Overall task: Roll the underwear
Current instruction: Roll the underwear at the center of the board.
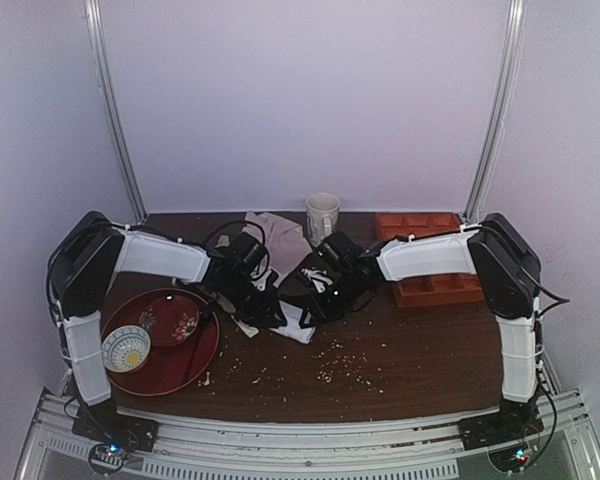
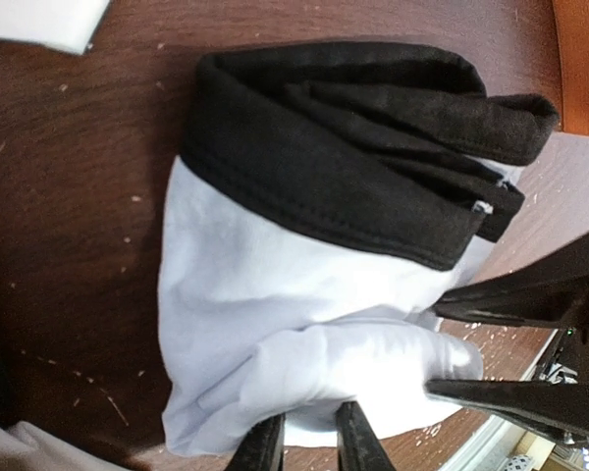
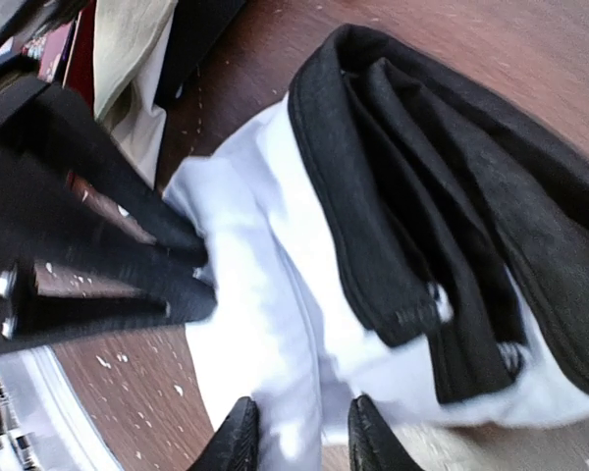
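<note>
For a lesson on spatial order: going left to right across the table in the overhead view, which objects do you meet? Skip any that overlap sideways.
patterned bowl → underwear → orange-brown tray

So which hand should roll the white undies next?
Probably left. The left hand pinches the rolled end of the white boxer briefs with black hems, facing those hems squarely. The right hand holds the same end from the side, and its view is blurred.
</note>
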